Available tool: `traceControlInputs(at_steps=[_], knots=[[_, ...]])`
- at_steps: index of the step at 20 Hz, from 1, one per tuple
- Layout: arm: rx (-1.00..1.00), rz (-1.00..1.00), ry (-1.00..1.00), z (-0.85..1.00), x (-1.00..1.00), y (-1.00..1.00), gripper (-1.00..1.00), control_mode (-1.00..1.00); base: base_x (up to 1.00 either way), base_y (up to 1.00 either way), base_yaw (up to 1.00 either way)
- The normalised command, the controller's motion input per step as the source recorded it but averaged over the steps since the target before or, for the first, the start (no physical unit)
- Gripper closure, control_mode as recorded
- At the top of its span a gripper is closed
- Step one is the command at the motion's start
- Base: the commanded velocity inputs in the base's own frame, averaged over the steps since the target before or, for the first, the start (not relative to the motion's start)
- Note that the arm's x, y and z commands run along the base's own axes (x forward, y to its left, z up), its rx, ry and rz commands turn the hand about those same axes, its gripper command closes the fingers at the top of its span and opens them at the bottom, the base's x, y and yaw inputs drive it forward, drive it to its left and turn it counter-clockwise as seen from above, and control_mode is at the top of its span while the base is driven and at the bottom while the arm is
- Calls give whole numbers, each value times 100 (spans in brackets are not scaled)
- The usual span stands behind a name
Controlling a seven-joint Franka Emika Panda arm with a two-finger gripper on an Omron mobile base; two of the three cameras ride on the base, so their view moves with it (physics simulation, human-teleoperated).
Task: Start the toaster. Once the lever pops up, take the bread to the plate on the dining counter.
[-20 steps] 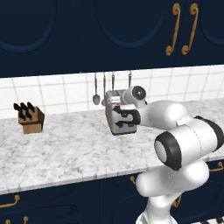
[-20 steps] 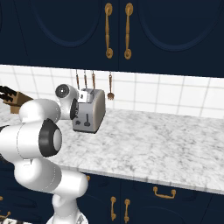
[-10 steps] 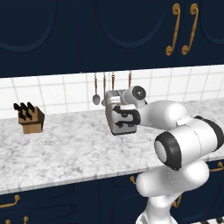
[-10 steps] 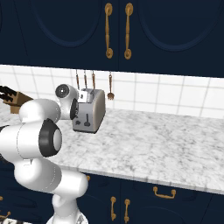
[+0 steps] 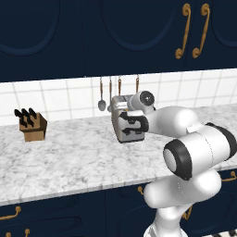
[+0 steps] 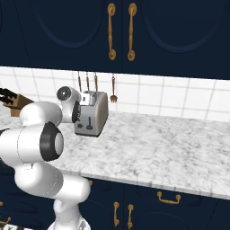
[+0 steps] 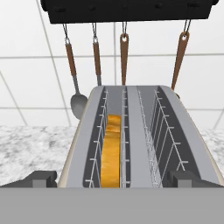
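Claw wide open and holding nothing, poised just above the toaster on the marbled counter as I line it up from my remote seat; its two dark fingertips straddle the near end of the appliance in the hand view. Seated low in the left slot of that view is the bread, its golden crust showing between the wire guides, the other slot empty. Behind the toaster hang utensils from a dark rail against white tile; a knife block stands well apart at the far left of the counter. In the right base view the lever shows as a small dark knob in a vertical slot on the toaster's narrow face, and I judge it already pushed down. Doing this well meant bringing one fingertip squarely onto that knob, then pressing straight down along the slot, slowly, so it would latch without shoving the toaster backward. Coming in off-centre risked slipping off the knob.
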Motion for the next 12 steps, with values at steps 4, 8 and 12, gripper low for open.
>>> traceControlInputs(at_steps=[4, 8, 12], knots=[[0, 0, 0, 0, 0, 0, -100, -100, 0, 0, 0], [0, 0, 0, 0, 0, 0, -100, -100, 0, 0, 0], [0, 0, 0, 0, 0, 0, -100, -100, 0, 0, 0]])
